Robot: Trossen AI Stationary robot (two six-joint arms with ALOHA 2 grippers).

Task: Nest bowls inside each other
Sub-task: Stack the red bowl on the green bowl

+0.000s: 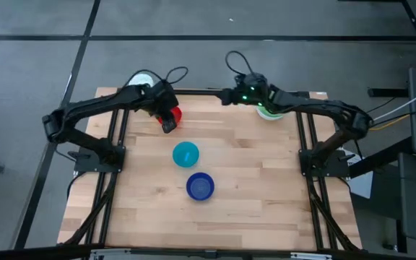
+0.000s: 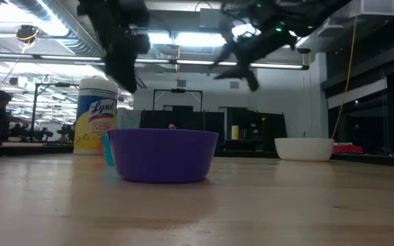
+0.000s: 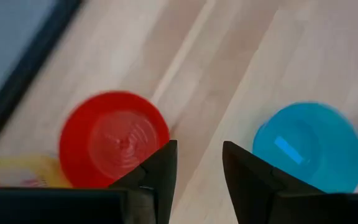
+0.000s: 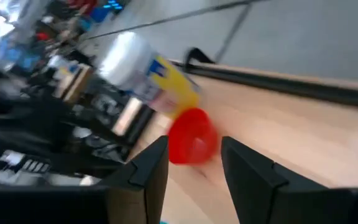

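A red bowl stands on the wooden table at the far left, beside a white-lidded jar. My left gripper hangs open above the red bowl's near-right side, slanting down, with nothing between its fingers. A teal bowl and a dark blue bowl stand at mid-table. A white bowl with green showing inside it sits at the far right, partly under my right arm. My right gripper is open in the air near the far edge, pointing toward the red bowl.
The jar with a yellow label stands at the far left corner, close behind the red bowl. Bare wood lies to the right of the teal and blue bowls and along the near edge.
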